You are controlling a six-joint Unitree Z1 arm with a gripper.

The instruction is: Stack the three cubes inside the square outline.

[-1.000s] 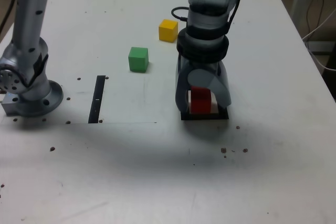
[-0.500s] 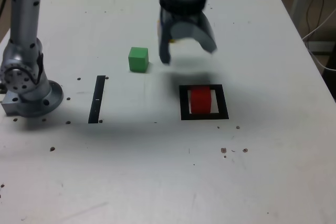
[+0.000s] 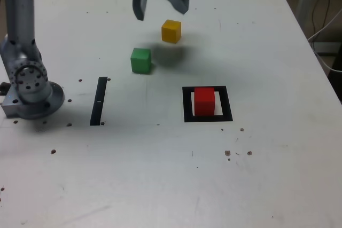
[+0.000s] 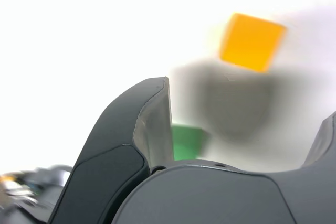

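Green cube (image 3: pixel 141 60) lies below the spread, empty gripper (image 3: pixel 160 5) in the exterior view; yellow cube (image 3: pixel 171 31) just right of it; red cube (image 3: pixel 204 101) farther right, inside the square outline (image 3: pixel 187 104).

One cube (image 3: pixel 204 100) inside square outline (image 3: pixel 208 118)

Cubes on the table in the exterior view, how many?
3. Red cube inside the square outline; green cube on bare table at the outline's upper left; yellow cube farther back, below the open gripper. None seem hidden.
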